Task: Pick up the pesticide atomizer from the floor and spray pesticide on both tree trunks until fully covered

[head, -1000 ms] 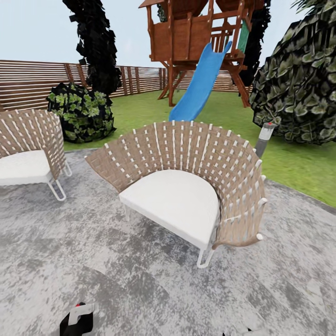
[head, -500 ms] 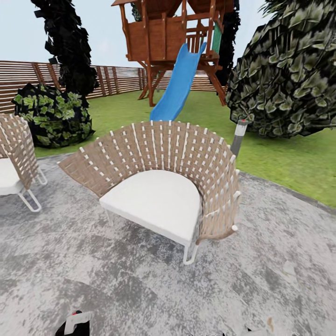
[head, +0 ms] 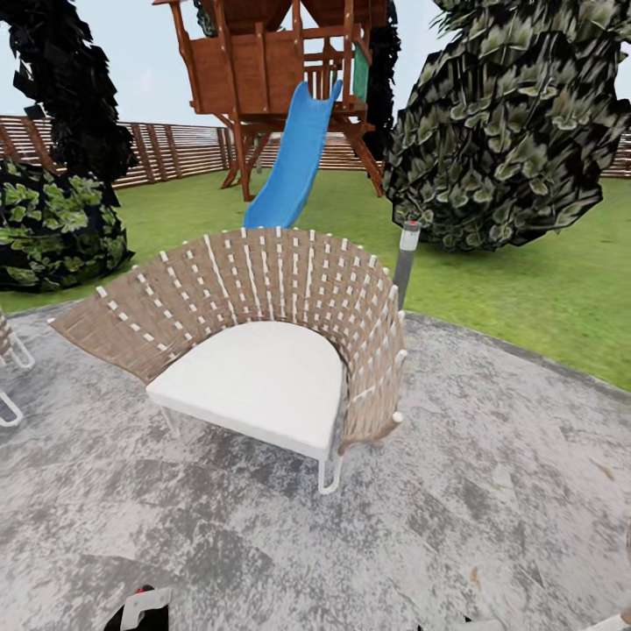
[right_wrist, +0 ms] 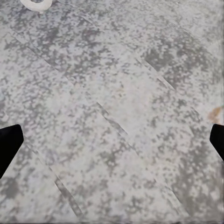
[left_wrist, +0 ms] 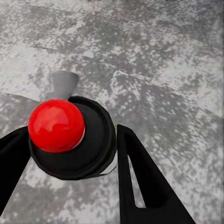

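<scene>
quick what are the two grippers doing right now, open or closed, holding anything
Left gripper: closed around a black-bodied object with a red ball top, likely the atomizer.
Right gripper: open, fingers spread wide, nothing between them, over the grey paving.

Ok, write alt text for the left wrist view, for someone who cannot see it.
The left end effector holds a black round-bodied atomizer with a glossy red ball top between its two black fingers, above mottled grey paving slabs. A small grey nozzle projects from the atomizer's far side.
</scene>
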Robot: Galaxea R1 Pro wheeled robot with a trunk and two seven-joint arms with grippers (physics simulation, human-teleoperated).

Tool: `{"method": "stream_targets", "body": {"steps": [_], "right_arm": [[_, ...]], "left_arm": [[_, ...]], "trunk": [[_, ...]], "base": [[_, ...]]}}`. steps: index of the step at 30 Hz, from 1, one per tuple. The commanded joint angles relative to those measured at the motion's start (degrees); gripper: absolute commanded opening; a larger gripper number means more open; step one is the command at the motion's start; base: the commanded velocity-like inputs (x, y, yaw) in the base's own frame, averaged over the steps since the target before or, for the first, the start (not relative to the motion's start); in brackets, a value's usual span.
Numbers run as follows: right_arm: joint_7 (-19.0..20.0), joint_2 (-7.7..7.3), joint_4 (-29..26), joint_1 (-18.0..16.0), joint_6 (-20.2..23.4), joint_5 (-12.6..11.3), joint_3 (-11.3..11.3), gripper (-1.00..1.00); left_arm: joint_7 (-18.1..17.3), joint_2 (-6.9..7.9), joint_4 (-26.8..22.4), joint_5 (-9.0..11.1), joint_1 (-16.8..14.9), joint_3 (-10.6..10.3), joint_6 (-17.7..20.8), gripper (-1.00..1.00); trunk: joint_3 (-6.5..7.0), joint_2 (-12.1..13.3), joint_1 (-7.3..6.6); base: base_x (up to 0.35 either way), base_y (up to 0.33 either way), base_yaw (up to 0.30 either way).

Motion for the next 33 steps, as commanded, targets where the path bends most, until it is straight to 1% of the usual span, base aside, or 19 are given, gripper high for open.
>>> {"method": "stream_targets", "body": {"steps": [1, 6, 23, 33], "right_arm": [[0.0, 0.00, 0.0, 0.0, 0.0, 0.0, 0.0, 1.00], [0.0, 0.00, 0.0, 0.0, 0.0, -0.1, 0.0, 1.00], [0.0, 0.00, 0.0, 0.0, 0.0, -0.1, -0.2, 1.00], [0.0, 0.00, 0.0, 0.0, 0.1, 0.0, -0.1, 1.00]], "left_arm": [[0.0, -0.01, 0.0, 0.0, 0.0, 0.0, 0.0, -1.00], [0.0, -0.01, 0.0, 0.0, 0.0, 0.0, -0.1, -1.00], [0.0, -0.10, 0.0, 0.0, 0.0, 0.0, -0.1, -1.00], [0.0, -0.19, 0.0, -0.1, 0.0, -0.1, -0.1, -1.00]], "trunk": [[0.00, 0.0, 0.00], [0.00, 0.0, 0.00], [0.00, 0.0, 0.00], [0.22, 0.0, 0.00]], "base": [[0.000, 0.000, -0.266], [0.000, 0.000, -0.148], [0.000, 0.000, -0.007], [0.000, 0.020, -0.248]]}}
